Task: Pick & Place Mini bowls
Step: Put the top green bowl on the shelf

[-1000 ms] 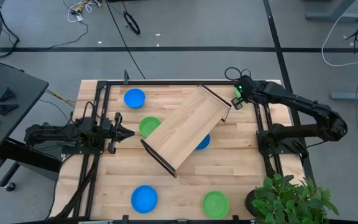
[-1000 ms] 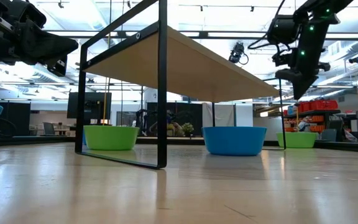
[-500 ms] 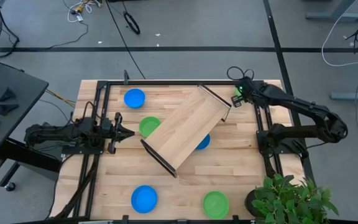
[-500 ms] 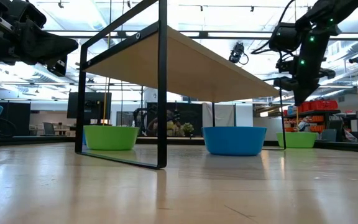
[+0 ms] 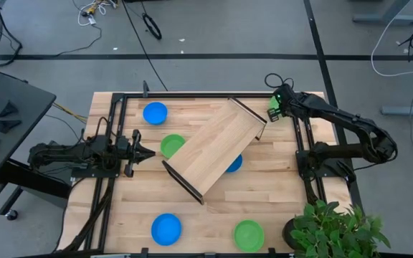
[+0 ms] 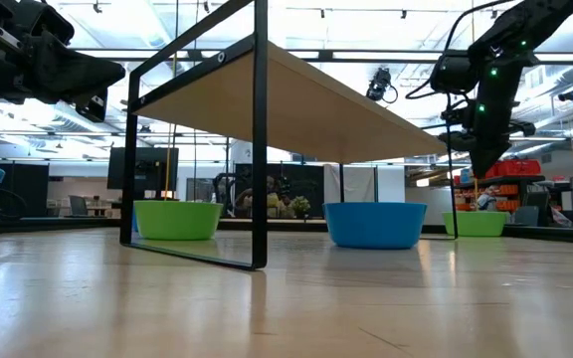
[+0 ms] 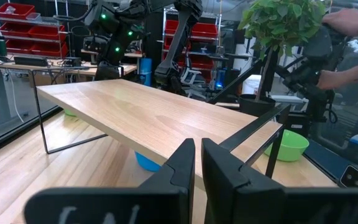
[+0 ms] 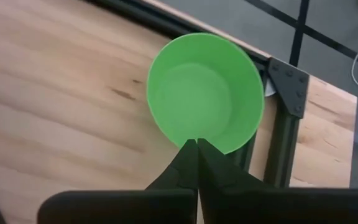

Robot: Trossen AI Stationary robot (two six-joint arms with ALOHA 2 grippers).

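Six mini bowls sit base-down on the wooden table. One blue bowl (image 5: 155, 112) is at the far left, and a green one (image 5: 171, 145) is beside the tray. Another blue (image 5: 234, 164) lies half under the tray. A blue (image 5: 166, 228) and a green (image 5: 249, 234) are near the front. The last green bowl (image 8: 205, 93) sits in the far right corner. My right gripper (image 8: 197, 147) hangs shut above that bowl's rim (image 6: 476, 223) and clear of it. My left gripper (image 5: 149, 153) is shut and waits beside the middle green bowl.
The long pale wooden tray (image 5: 217, 147) stands diagonally mid-table on black wire legs (image 6: 259, 149). Black frame rails (image 5: 303, 136) run along both table sides. A potted plant (image 5: 332, 229) fills the near right corner. A person's hand (image 7: 353, 18) shows beyond the table.
My right gripper has moved down a little toward the far-right green bowl and drifted slightly toward the table's far right corner, staying shut. Nothing else has moved.
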